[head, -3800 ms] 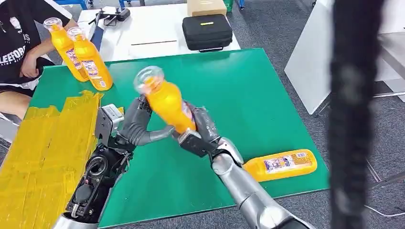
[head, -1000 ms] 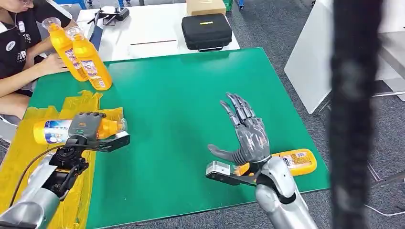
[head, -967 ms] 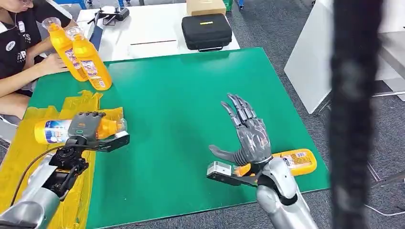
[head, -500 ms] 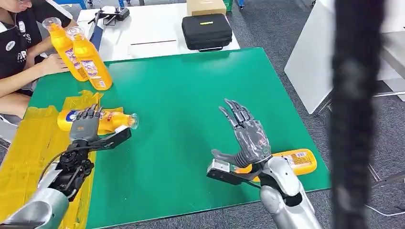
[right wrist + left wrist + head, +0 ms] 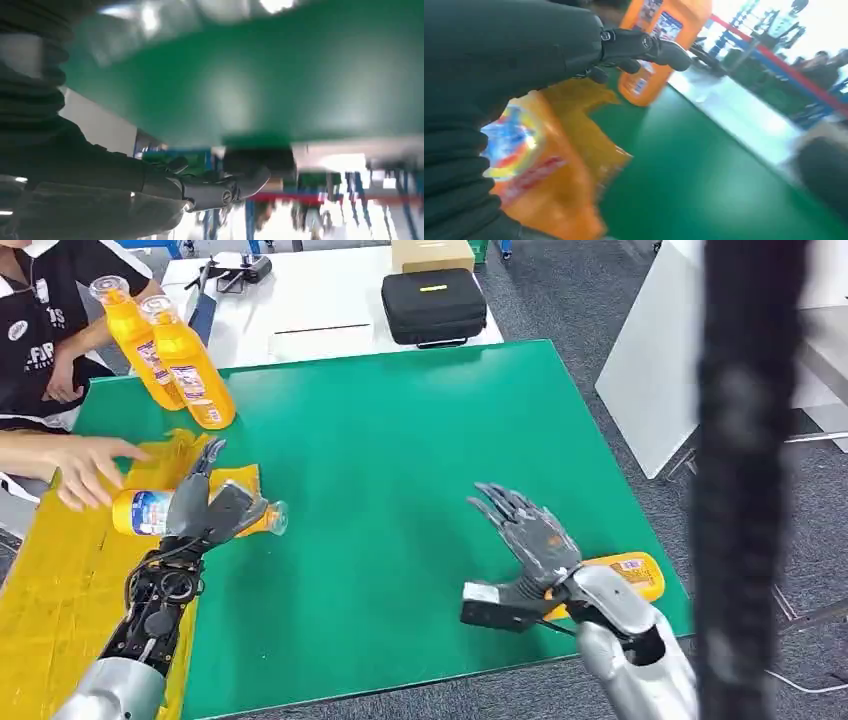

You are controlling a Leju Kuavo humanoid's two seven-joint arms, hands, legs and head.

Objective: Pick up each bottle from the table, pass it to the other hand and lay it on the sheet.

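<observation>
Laid at nine o'clock on the yellow sheet (image 5: 60, 580), orange bottle (image 5: 150, 512) under left hand (image 5: 205, 508), fingers spread, best lifted straight off; right hand (image 5: 528, 535) spread, empty.

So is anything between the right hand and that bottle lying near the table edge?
Nothing visible stands between them. In the head view the right hand hovers open just beside the lying bottle, with bare green table around. The hand's own wrist covers the bottle's near end.
</observation>
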